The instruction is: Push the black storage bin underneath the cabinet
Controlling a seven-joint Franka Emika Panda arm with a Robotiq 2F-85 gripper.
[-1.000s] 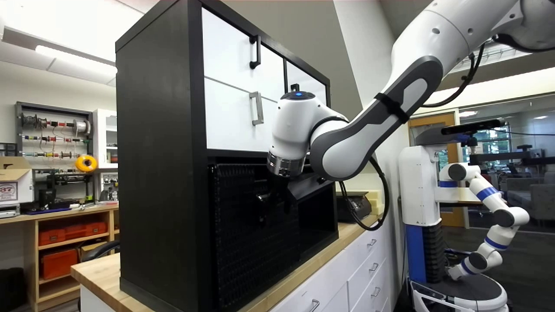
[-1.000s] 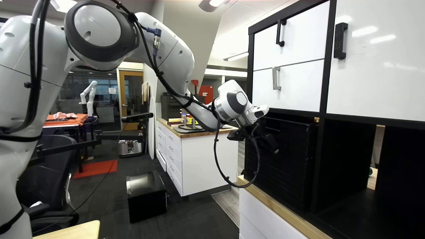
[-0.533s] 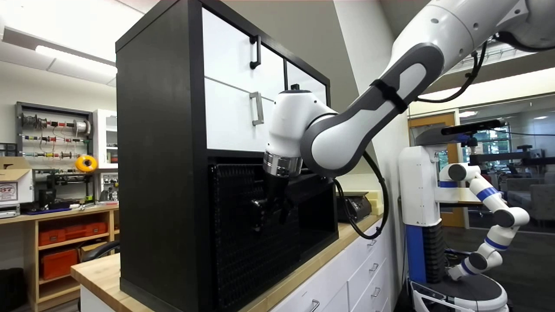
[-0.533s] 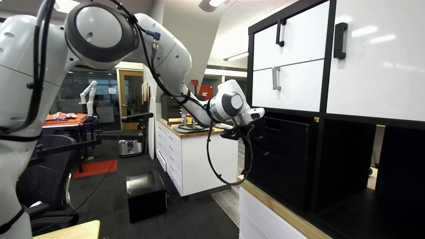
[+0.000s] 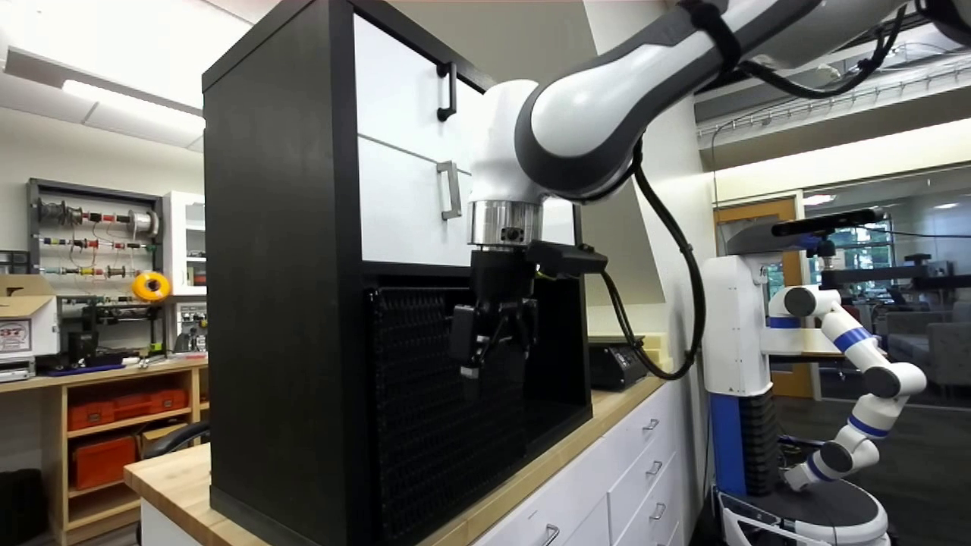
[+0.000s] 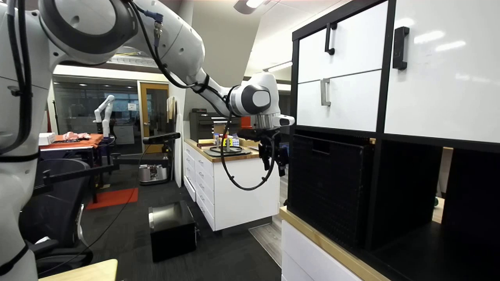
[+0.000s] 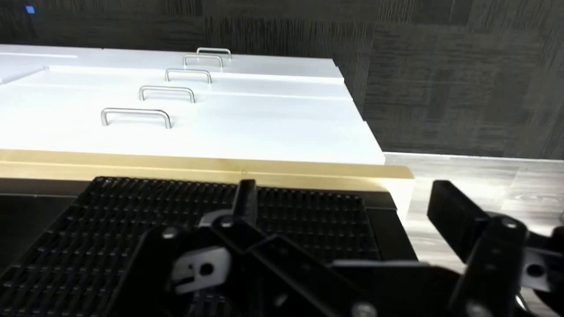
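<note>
The black storage bin (image 5: pixel 428 432) sits in the lower compartment of the cabinet (image 5: pixel 273 258), below the two white drawer fronts. In the other exterior view the bin (image 6: pixel 328 191) has its front about level with the frame of the cabinet (image 6: pixel 340 103). My gripper (image 5: pixel 499 360) hangs fingers down in front of the bin's upper part. In an exterior view the gripper (image 6: pixel 274 169) stands apart from the bin's front. In the wrist view the gripper (image 7: pixel 346 189) has its fingers spread with nothing between them. The ribbed bin face (image 7: pixel 145 202) lies behind the left finger.
The cabinet stands on a wooden counter edge (image 5: pixel 523 478) above white drawers (image 5: pixel 561 500) with metal handles. A dark device (image 5: pixel 618 364) sits on the counter beyond the cabinet. An open compartment (image 6: pixel 406 203) is beside the bin. A black box (image 6: pixel 172 232) stands on the floor.
My gripper has moved up and back, away from the bin's front, and has turned from slanting toward it to pointing down. The bin and cabinet show no visible movement.
</note>
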